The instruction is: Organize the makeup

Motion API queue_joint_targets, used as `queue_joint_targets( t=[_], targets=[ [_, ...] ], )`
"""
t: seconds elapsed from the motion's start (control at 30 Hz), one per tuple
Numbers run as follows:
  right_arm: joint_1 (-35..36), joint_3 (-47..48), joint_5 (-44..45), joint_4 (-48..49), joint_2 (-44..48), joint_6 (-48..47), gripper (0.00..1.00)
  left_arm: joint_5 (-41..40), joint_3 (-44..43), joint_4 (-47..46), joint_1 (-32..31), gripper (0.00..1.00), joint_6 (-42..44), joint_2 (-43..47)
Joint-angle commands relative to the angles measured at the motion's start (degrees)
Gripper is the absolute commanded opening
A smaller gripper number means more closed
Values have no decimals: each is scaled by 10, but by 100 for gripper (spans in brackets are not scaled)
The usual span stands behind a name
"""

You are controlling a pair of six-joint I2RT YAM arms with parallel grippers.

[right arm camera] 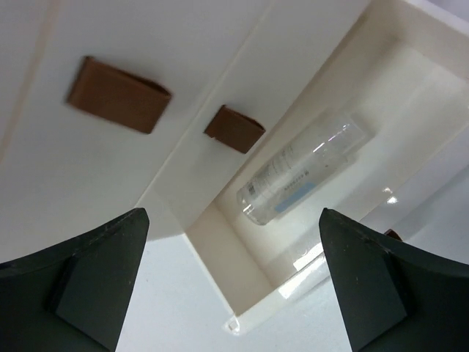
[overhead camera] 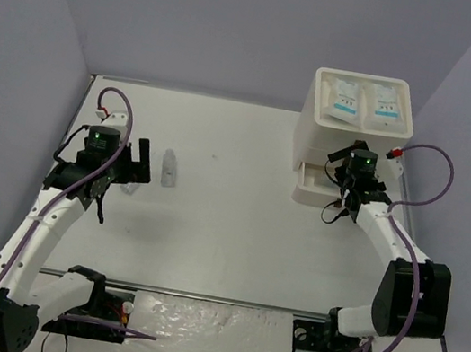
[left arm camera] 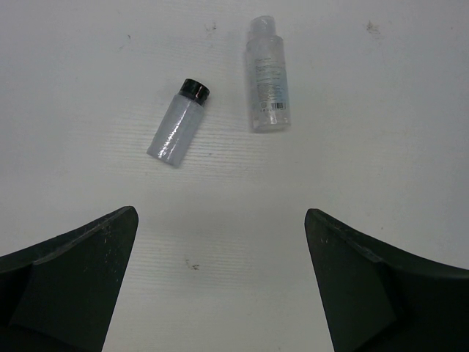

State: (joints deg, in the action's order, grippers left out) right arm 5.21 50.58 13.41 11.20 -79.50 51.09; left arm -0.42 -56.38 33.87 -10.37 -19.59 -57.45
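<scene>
A clear vial (right arm camera: pixel 300 176) lies on its side inside the pulled-out bottom drawer (right arm camera: pixel 227 257) of the white drawer box (overhead camera: pixel 315 140). Two white sachets (overhead camera: pixel 345 100) sit in the box's open top. Your right gripper (right arm camera: pixel 234 216) hovers at that drawer, fingers spread wide, holding nothing. Well left of the box, a black-capped vial (left arm camera: pixel 178 121) and a clear bottle (left arm camera: pixel 267 77) lie on the table (left arm camera: pixel 366 147). Your left gripper (left arm camera: pixel 221 216) is near them, fingers wide apart and empty.
</scene>
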Motion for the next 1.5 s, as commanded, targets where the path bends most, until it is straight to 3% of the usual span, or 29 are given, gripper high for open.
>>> queue_joint_targets(
  t=[0.0, 0.27, 0.53, 0.8, 1.0, 1.13, 1.27, 1.37, 1.47],
  targets=[
    [-2, -6, -77, 16, 103, -154, 100, 58, -26, -47, 2, 97, -58, -53],
    [-2, -52, -166, 9, 218, -214, 100, 56, -132, -36, -23, 97, -98, -240],
    [-2, -72, -203, 11, 253, -228, 100, 42, -268, 31, -32, 96, -112, -429],
    [-1, -79, -242, 20, 256, -254, 100, 13, -327, 61, -44, 87, -129, -514],
    [-1, -90, -259, 32, 262, -246, 100, 9, -336, 68, -55, 67, -139, -548],
    [-1, -98, -275, 37, 270, -251, 100, 9, -318, 56, -60, 58, -140, -561],
    [0, -101, -320, 56, 270, -256, 100, 9, -301, 41, -71, 34, -138, -553],
    [1, -103, -365, 79, 263, -254, 100, 9, -290, 28, -89, 28, -134, -540],
    [5, -105, -404, 102, 254, -248, 100, 9, -282, 13, -110, 14, -131, -523]
  ],
)
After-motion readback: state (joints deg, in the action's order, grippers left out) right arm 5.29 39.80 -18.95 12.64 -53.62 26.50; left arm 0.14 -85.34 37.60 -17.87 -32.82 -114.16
